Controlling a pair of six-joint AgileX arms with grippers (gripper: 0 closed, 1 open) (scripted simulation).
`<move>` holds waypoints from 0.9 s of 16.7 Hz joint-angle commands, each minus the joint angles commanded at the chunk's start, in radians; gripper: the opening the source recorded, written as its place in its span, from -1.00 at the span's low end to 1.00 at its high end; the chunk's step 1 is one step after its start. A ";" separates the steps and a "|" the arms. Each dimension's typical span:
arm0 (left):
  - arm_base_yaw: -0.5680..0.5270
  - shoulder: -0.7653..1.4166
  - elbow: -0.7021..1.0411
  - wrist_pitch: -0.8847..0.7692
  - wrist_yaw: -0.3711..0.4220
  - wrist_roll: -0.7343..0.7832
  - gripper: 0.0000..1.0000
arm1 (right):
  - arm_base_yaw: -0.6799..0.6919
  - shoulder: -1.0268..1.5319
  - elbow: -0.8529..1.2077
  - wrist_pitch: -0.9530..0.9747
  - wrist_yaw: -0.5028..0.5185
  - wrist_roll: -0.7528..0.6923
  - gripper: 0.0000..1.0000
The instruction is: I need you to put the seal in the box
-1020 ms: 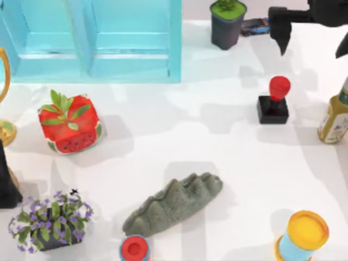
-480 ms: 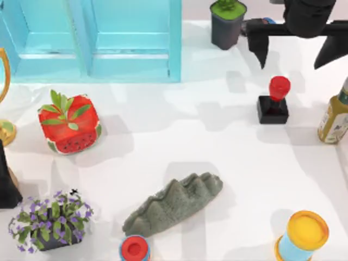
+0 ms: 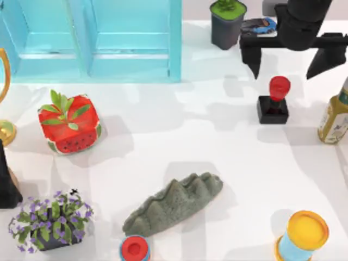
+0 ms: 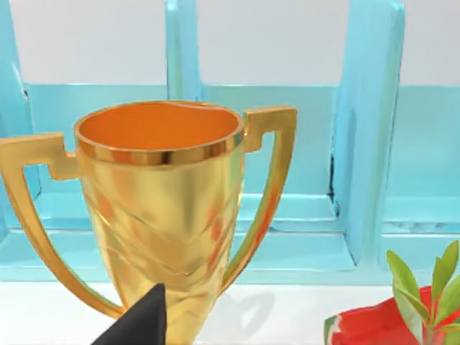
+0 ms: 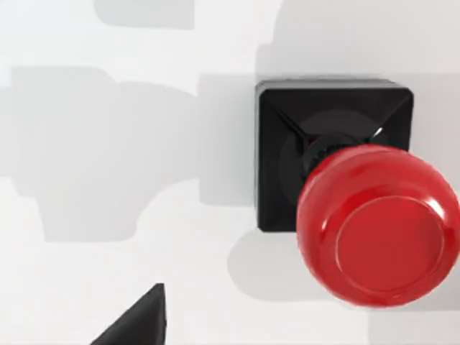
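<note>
Now seal [image 3: 274, 100] below right pincer [image 3: 285, 65]

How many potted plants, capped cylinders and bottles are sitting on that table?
Potted plants: 3 (green-leaved plant, watermelon pot, purple-flowered plant)
Capped cylinders: 2 (red-capped cylinder, yellow-capped cylinder)
Bottles: 1 (bottle)
Total: 6

The white table [image 3: 179, 141] carries a light-blue open box [image 3: 92, 38] at its far left corner, a black-based, red-knobbed seal [image 3: 274, 102] upright near the right edge, a grey ridged rock [image 3: 174, 204] and a red-capped blue cylinder [image 3: 134, 249] by the near edge.
</note>
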 joint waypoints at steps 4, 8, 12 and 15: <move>0.000 0.000 0.000 0.000 0.000 0.000 1.00 | -0.002 0.013 -0.111 0.124 0.000 -0.002 1.00; 0.000 0.000 0.000 0.000 0.000 0.000 1.00 | -0.016 0.032 -0.207 0.239 -0.001 -0.016 1.00; 0.000 0.000 0.000 0.000 0.000 0.000 1.00 | -0.019 0.037 -0.227 0.266 -0.001 -0.018 1.00; 0.000 0.000 0.000 0.000 0.000 0.000 1.00 | -0.019 0.037 -0.227 0.266 -0.001 -0.018 0.85</move>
